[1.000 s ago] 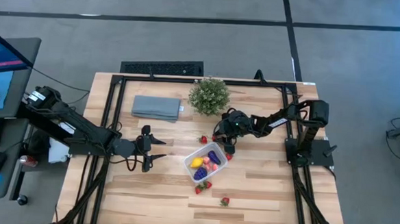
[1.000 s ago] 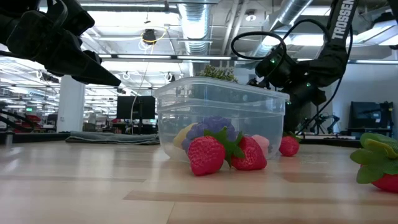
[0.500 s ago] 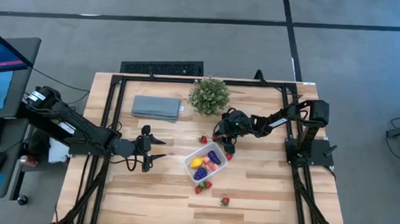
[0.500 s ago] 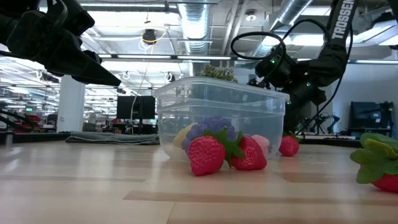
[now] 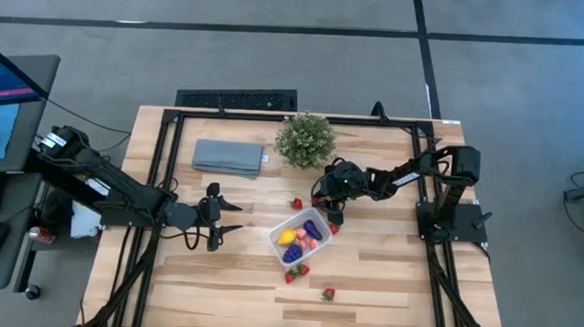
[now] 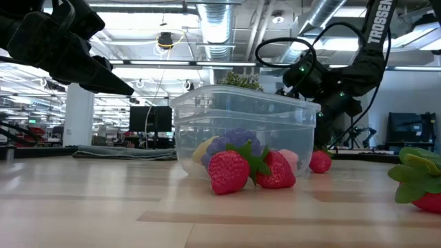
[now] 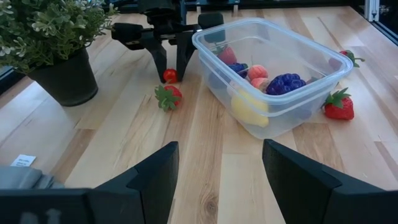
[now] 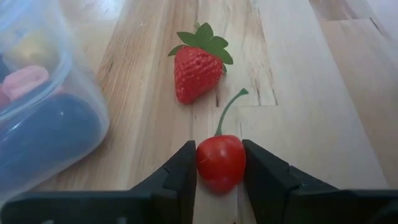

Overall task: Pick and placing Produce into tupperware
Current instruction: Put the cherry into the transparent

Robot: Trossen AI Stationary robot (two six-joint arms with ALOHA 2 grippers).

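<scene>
The clear tupperware (image 5: 274, 234) stands mid-table and holds a yellow piece (image 7: 249, 109), two purple pieces and pink pieces. My right gripper (image 5: 318, 199) is beyond the box's far corner, shut on a small red cherry (image 8: 220, 163). A strawberry (image 8: 195, 70) lies on the table just past it. Two strawberries (image 5: 294, 274) lie against the box's near side, and another (image 5: 328, 294) lies nearer the front edge. My left gripper (image 5: 231, 221) hovers open and empty to the left of the box. My right gripper pinches the cherry's round body (image 8: 219, 155) between its two fingers (image 8: 184, 174), one on each side. The fingers come down at a slant (image 7: 169, 77). The cherry's green stem (image 8: 229, 111) sticks out ahead of the fingers. The cherry sits at table level; whether it is lifted clear, I cannot tell.
A bushy potted plant (image 5: 304, 139) stands at the far edge, close behind my right gripper. A folded grey-blue cloth (image 5: 229, 157) lies at the far left. One more strawberry (image 5: 334, 229) lies at the box's right side. A black frame runs round the table.
</scene>
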